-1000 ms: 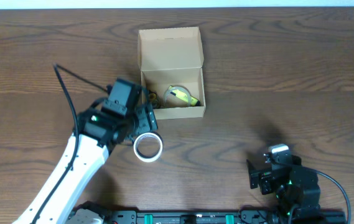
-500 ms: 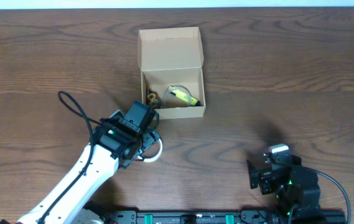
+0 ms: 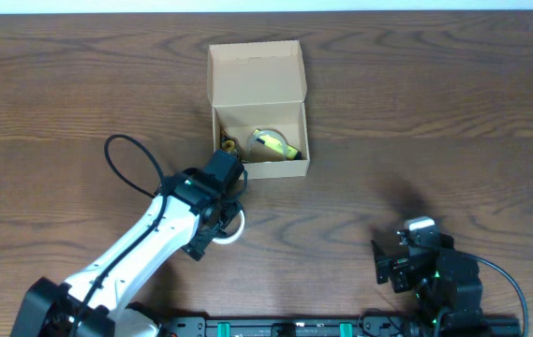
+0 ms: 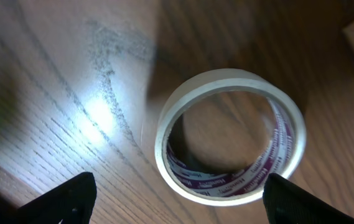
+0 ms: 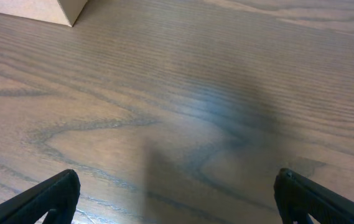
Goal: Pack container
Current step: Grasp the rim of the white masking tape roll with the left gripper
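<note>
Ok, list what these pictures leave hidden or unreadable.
Overhead: tape roll mostly covered by the left arm.
Left wrist: the roll's inner printing is blurred.
Overhead: container contents too small to identify; one corner sits behind the arm.
Right wrist: only a container corner shows, cut by the top edge.

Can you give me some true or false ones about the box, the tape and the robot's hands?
1. The container has its lid open. True.
2. The tape roll is inside the container. False: it lies on the table, outside it.
3. The left gripper is squeezing the tape roll. False: its jaws are open above the roll.
4. A yellow thing is in the container. True.
5. The right gripper holds a tape roll. False: it is open and holds nothing.
</note>
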Robot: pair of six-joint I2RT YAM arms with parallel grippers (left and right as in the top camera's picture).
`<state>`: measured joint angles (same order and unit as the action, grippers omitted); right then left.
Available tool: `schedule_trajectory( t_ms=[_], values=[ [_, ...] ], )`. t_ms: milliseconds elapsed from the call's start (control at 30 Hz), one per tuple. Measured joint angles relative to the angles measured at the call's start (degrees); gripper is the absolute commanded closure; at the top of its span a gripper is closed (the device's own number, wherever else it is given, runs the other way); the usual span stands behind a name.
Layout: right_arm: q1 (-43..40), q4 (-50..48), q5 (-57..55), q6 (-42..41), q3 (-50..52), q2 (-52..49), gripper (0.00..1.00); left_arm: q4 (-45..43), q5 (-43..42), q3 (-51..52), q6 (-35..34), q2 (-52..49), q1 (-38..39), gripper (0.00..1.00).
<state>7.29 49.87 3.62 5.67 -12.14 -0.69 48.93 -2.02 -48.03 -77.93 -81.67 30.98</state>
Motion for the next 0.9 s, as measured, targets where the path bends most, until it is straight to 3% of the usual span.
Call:
schedule_trajectory(
  t_ms=[433,900],
  values=[
    [0.0,0.0,0.02,0.0,0.0,0.0,0.01,-4.26,-1.9,2.27,-3.74,-3.85,0.0,0.14],
    [0.0,0.0,0.02,0.0,0.0,0.0,0.01,-10.14,-3.02,7.91,-6.12,-4.17,0.0,0.36]
  ],
)
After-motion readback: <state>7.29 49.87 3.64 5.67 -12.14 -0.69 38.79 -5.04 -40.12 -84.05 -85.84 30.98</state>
